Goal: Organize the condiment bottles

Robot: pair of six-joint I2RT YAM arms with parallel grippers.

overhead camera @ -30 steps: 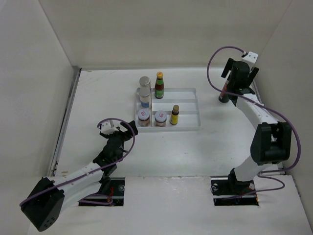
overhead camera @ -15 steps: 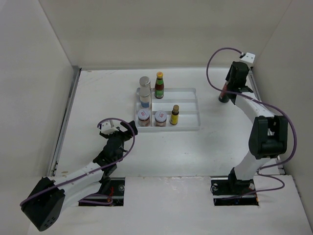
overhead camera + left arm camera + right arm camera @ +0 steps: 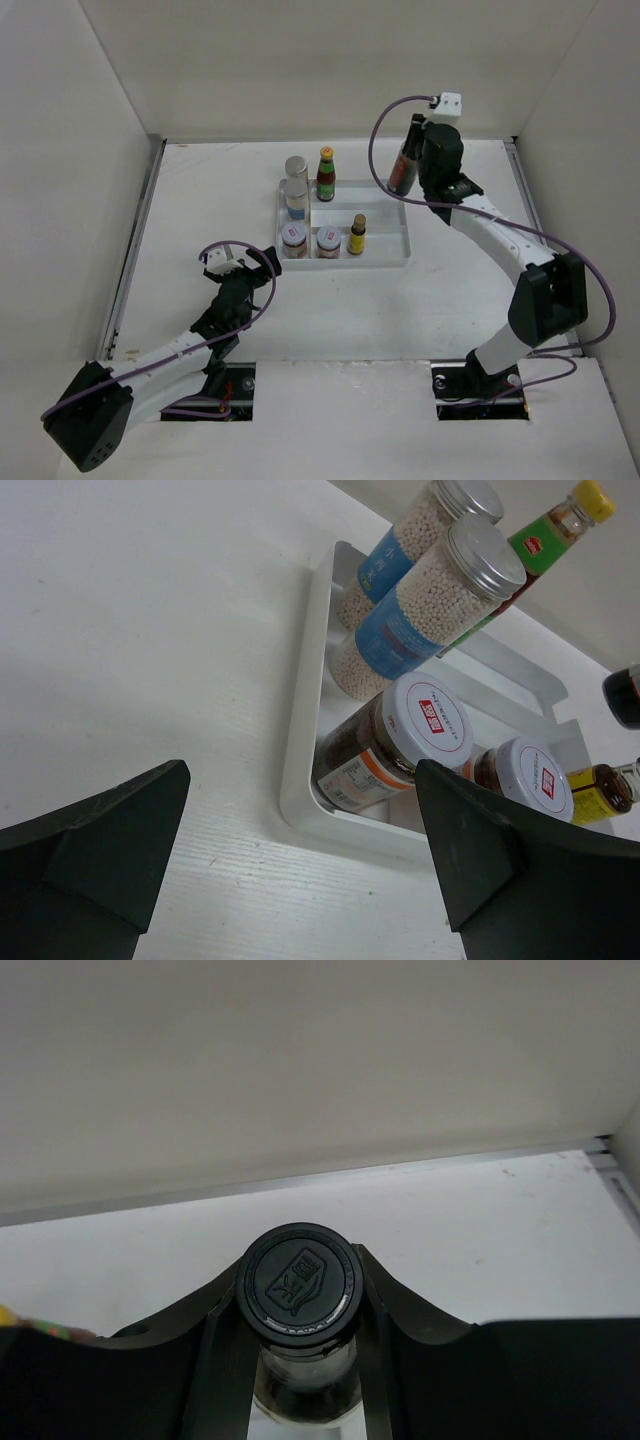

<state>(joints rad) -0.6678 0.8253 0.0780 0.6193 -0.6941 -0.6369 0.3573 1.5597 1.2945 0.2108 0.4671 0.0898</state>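
1. My left fingers (image 3: 300,780) hang released, holding nothing, low over the desk (image 3: 200,190) just off the near-left corner of the white tray (image 3: 385,262). If I nudge them forward, they would hit the tray rim or the nearest short jar (image 3: 294,240).
2. The tray's left side is crowded. Two tall grey-lidded jars (image 3: 296,185) stand at the back, and a second short jar (image 3: 328,241) sits in the near row.
3. The red sauce bottle (image 3: 326,175) and the tiny yellow bottle (image 3: 357,234) stand mid-tray. They border the room left on the right.
4. My right fingers (image 3: 303,1295) are clenched on the neck of the tall dark bottle (image 3: 404,160), just under its black cap. I hold it over the tray's far-right corner.
5. Gripped this high, the bottle leans a little. Its base could catch the rim or a divider on the way down, then topple toward the yellow bottle, or slip in my hold.
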